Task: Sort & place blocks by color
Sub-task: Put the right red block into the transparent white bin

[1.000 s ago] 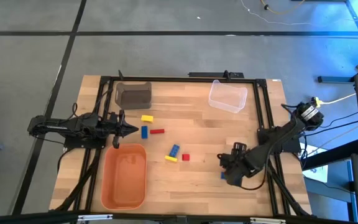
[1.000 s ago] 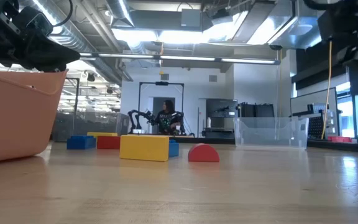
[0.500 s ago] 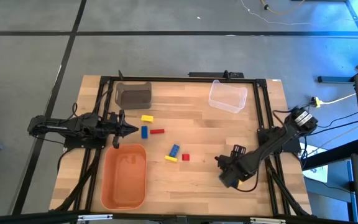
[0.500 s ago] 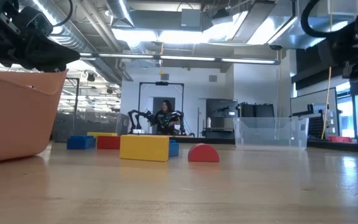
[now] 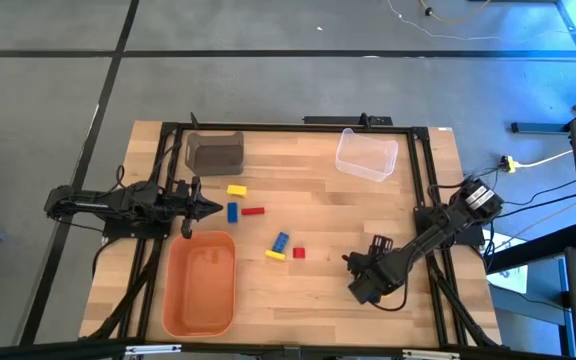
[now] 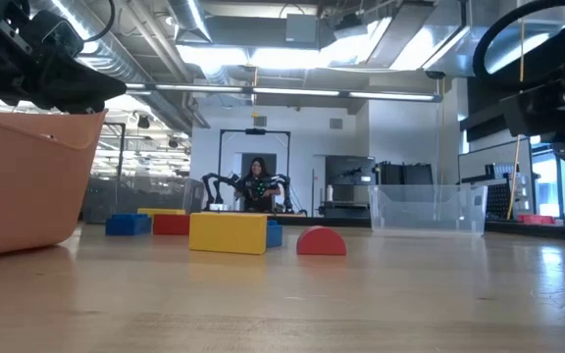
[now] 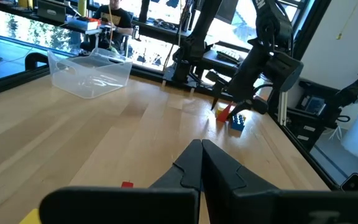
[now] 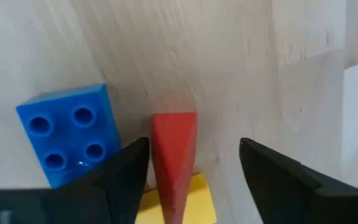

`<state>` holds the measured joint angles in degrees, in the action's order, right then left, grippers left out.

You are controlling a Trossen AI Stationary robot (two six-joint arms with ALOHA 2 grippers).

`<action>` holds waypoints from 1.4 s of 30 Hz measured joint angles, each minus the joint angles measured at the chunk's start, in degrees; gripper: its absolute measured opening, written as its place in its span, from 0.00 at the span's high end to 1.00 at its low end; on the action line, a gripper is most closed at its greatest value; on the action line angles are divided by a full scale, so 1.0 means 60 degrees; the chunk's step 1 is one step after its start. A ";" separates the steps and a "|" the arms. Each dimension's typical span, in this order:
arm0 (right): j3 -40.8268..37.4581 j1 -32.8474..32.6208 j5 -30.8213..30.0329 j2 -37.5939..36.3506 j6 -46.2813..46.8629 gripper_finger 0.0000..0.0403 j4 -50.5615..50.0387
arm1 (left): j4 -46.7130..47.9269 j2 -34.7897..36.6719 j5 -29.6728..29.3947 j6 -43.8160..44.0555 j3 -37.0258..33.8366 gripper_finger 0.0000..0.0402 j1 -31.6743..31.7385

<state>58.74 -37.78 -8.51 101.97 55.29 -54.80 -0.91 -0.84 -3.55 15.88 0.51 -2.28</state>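
Observation:
My right gripper (image 8: 193, 144) is open and points down over a red wedge-shaped block (image 8: 174, 155), with one finger on each side of it. A blue studded block (image 8: 70, 134) lies beside the wedge, and a yellow block (image 8: 182, 196) sits at its end. In the high view this gripper (image 5: 361, 284) hides those blocks. More blocks lie mid-table: yellow (image 5: 236, 190), blue (image 5: 232, 211), red (image 5: 254, 211), blue (image 5: 281, 241), yellow (image 5: 275, 255) and red (image 5: 299, 253). My left gripper (image 5: 208, 208) is shut and waits at the table's left side.
An orange bin (image 5: 200, 283) stands near the left near corner. A grey bin (image 5: 214, 152) is at the far left and a clear bin (image 5: 366, 154) at the far right. A dark frame (image 5: 428, 190) runs along the table's edges. People show in the room beyond the table.
My right gripper has come down and moved slightly toward the table's near left. It now covers the blue block that showed beside it a second ago. The left arm and the mid-table blocks have kept still.

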 joint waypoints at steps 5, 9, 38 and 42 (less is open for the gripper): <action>-0.0004 -0.0001 0.0002 0.0077 -0.0004 0.58 0.0039 | 0.0000 0.0004 0.0000 0.0000 0.0000 1.00 0.0002; -0.0004 0.0001 -0.0011 0.0072 -0.0214 0.76 0.0027 | 0.0000 0.0003 0.0000 0.0000 0.0000 1.00 0.0004; -0.3588 0.2374 -0.8576 -0.7519 -0.1966 0.83 0.2886 | -0.0341 0.0000 -0.0159 0.0003 0.0000 1.00 0.0000; -0.3679 0.4400 -0.7777 -0.8629 -0.4282 0.83 0.4772 | -0.0644 0.0004 -0.0722 0.0000 0.0000 1.00 0.0001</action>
<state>36.66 -11.39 -55.17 50.19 29.60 -26.17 -4.77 -0.82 -7.88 15.88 0.51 -2.28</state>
